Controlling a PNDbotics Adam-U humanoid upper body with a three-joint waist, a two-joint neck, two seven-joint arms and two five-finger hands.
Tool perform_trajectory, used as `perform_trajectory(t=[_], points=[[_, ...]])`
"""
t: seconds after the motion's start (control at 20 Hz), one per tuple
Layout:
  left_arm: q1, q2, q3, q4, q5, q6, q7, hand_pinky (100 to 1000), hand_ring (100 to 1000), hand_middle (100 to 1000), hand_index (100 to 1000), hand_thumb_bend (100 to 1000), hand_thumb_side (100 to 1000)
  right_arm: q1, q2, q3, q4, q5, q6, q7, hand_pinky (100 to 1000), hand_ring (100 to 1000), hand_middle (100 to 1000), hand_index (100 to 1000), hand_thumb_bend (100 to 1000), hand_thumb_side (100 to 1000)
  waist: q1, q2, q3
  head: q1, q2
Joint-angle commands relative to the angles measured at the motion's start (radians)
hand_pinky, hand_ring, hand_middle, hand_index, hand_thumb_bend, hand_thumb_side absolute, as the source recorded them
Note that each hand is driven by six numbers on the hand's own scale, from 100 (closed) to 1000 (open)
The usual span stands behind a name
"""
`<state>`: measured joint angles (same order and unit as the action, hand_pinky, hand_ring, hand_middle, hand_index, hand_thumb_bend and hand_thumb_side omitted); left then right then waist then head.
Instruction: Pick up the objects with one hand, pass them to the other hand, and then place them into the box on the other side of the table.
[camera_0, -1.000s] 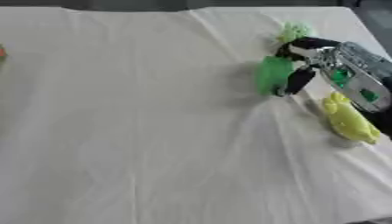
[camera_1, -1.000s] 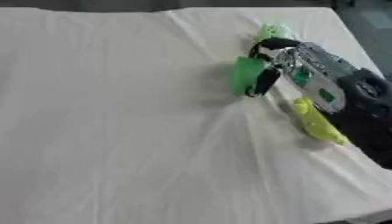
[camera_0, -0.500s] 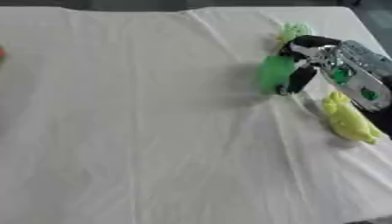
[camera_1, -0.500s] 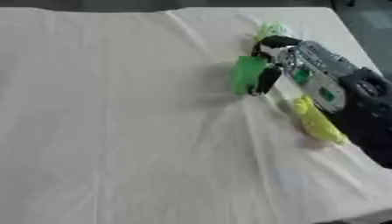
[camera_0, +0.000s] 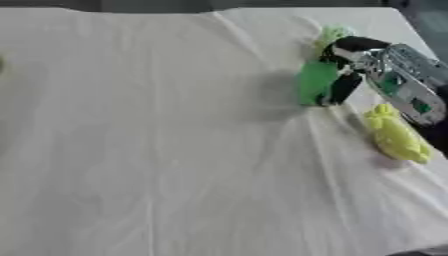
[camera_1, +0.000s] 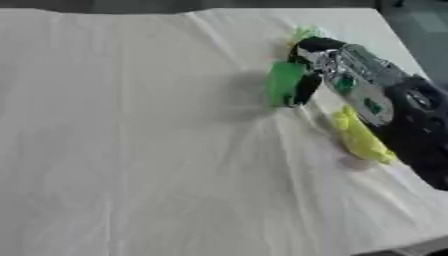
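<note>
White cloth covers the whole surface (camera_0: 157, 150), creased in long folds that fan out from the far right toward the near edge. Beyond the far edge only a dark strip of the room shows, and a grey band runs down past the right edge.

The right hand (camera_0: 350, 70) comes in from the right side, at the far right of the surface. Its forearm is silver and black with small green marks, and slants from the right edge toward the far middle. The black fingers (camera_0: 339, 89) curl down round a bright green object (camera_0: 313, 82), which stands against them at the cloth, with a soft shadow to its left.

A pale green object (camera_0: 331, 35) lies just beyond the hand, partly covered by it. A yellow-green object (camera_0: 398, 137), long and lumpy, lies on the cloth just beside the forearm, on its near side.

The shapes of all three objects are too soft to identify. Whether the bright green object rests on the cloth or is just clear of it cannot be told. The forearm is cut off at the right edge in the left eye view.
</note>
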<state>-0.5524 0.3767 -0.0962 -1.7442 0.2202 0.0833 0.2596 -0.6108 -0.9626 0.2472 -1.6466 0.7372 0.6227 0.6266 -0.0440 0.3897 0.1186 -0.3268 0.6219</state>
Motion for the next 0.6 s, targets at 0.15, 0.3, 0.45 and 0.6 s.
perform_trajectory(t=[0.15, 0.3, 0.45, 0.6], points=[[-0.003, 0.012, 0.005, -0.013, 0.005, -0.005, 0.001, 638, 733, 805, 746, 196, 822, -0.002, -0.028, -0.034, -0.041, 0.037, 0.284, 0.28, 849, 734, 507, 590, 402, 100, 0.0, -0.035, -0.007, 0.003, 0.003], [0.0, 0.013, 0.009, -0.013, 0.004, -0.007, 0.005, 638, 734, 806, 747, 197, 820, 0.004, -0.028, -0.055, -0.08, 0.064, 0.284, 0.28, 842, 719, 495, 582, 399, 100, 0.0, -0.039, -0.012, 0.009, 0.005], [0.004, 0.014, 0.014, -0.013, 0.005, -0.009, 0.014, 638, 734, 806, 748, 198, 817, 0.018, -0.026, -0.091, -0.134, 0.093, 0.284, 0.274, 826, 700, 486, 574, 376, 100, -0.001, -0.043, -0.016, 0.016, 0.011], [0.008, 0.015, 0.017, -0.013, 0.005, -0.01, 0.023, 638, 734, 806, 748, 199, 816, 0.043, -0.028, -0.124, -0.193, 0.118, 0.284, 0.273, 823, 695, 484, 572, 375, 100, -0.003, -0.049, -0.021, 0.022, 0.012]])
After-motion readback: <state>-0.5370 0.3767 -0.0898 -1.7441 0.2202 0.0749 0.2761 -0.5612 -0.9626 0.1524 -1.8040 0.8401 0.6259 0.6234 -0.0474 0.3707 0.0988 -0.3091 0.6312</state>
